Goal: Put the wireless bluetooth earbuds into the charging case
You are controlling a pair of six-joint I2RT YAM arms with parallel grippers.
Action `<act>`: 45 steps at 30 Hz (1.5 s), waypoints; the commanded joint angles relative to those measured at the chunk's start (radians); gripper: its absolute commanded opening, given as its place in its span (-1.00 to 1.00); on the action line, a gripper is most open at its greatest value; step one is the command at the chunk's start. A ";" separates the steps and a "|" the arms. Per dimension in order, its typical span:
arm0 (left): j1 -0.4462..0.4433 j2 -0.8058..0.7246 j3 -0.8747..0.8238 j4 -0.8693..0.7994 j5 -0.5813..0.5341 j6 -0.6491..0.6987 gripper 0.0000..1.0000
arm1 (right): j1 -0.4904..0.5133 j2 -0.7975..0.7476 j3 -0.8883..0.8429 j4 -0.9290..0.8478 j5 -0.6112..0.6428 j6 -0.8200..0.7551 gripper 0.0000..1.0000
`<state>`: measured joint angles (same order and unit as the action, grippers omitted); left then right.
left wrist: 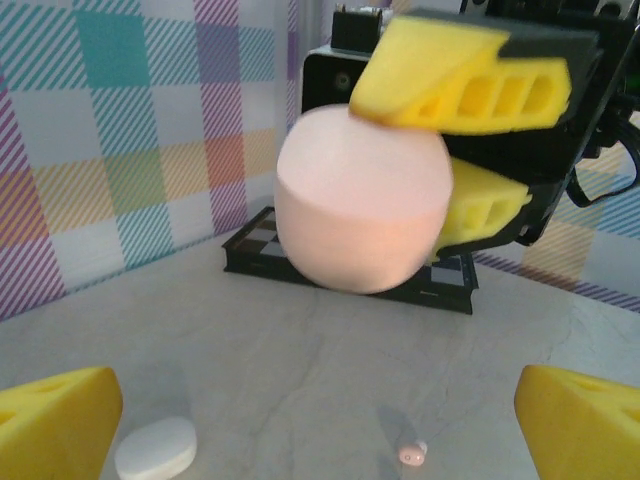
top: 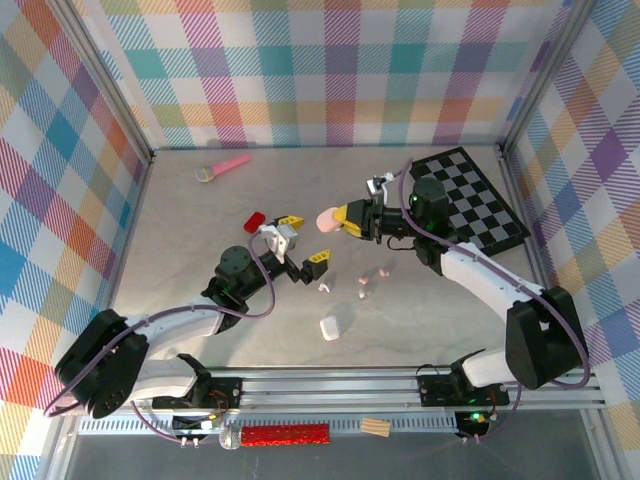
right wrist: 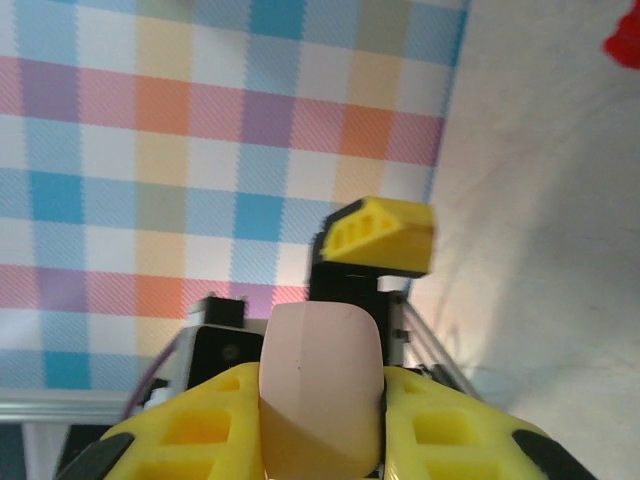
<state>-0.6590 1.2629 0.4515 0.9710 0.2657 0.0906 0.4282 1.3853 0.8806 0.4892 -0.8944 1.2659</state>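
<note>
Top external: right gripper (top: 342, 219) clamped on pink case (top: 326, 220), raised, facing left gripper (top: 303, 241), whose jaws are apart and empty. Earbuds (top: 365, 285) lie on table (top: 200, 230) between both arms.

Right gripper (right wrist: 322, 445) at bottom of frame, its two yellow fingers (right wrist: 200, 435) pressed against either side of a pale pink case (right wrist: 320, 385). Case stands upright, rounded top clear of the fingers. Beyond it, another yellow finger (right wrist: 378, 237) on a black mount. Plaid wall (right wrist: 150, 150) behind. Pale grey surface (right wrist: 540, 250) at right. Red object (right wrist: 625, 40) cut off at top-right corner, kind unclear.
</note>
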 commanded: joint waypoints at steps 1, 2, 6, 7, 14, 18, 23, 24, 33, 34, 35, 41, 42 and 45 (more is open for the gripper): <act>-0.010 0.052 0.042 0.222 0.058 -0.007 0.95 | -0.005 -0.035 -0.024 0.253 -0.060 0.181 -0.90; -0.010 0.069 0.047 0.264 0.062 -0.013 0.92 | -0.006 -0.035 -0.028 0.286 -0.061 0.212 -0.90; -0.010 0.129 0.087 0.357 0.114 -0.017 0.71 | -0.007 -0.032 -0.042 0.350 -0.067 0.279 -0.91; -0.009 0.138 0.105 0.347 0.135 -0.009 0.66 | -0.006 -0.034 -0.046 0.359 -0.068 0.287 -0.91; -0.010 0.169 0.156 0.357 0.194 -0.002 0.51 | -0.006 -0.046 -0.068 0.380 -0.052 0.306 -0.91; -0.011 0.167 0.162 0.357 0.201 -0.002 0.42 | -0.006 -0.051 -0.074 0.374 -0.048 0.300 -0.91; -0.013 0.165 0.164 0.356 0.217 -0.005 0.26 | -0.006 -0.052 -0.075 0.368 -0.049 0.299 -0.91; -0.013 0.165 0.164 0.356 0.219 -0.005 0.24 | -0.006 -0.052 -0.075 0.366 -0.048 0.297 -0.91; -0.017 0.168 0.171 0.356 0.229 -0.011 0.18 | -0.006 -0.055 -0.077 0.328 -0.045 0.273 -0.91; -0.017 0.169 0.171 0.356 0.231 -0.012 0.17 | -0.006 -0.055 -0.078 0.326 -0.046 0.271 -0.91; -0.017 0.170 0.173 0.356 0.232 -0.012 0.16 | -0.006 -0.055 -0.079 0.324 -0.044 0.271 -0.91; -0.017 0.175 0.177 0.355 0.243 -0.020 0.12 | -0.006 -0.055 -0.079 0.313 -0.043 0.263 -0.92; -0.018 0.176 0.177 0.356 0.247 -0.022 0.09 | -0.006 -0.057 -0.078 0.313 -0.043 0.262 -0.92; -0.017 0.179 0.179 0.355 0.250 -0.025 0.00 | -0.006 -0.057 -0.077 0.309 -0.044 0.259 -0.92</act>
<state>-0.6609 1.4338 0.6014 1.2716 0.4812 0.0711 0.4255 1.3518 0.8131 0.7845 -0.9367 1.5551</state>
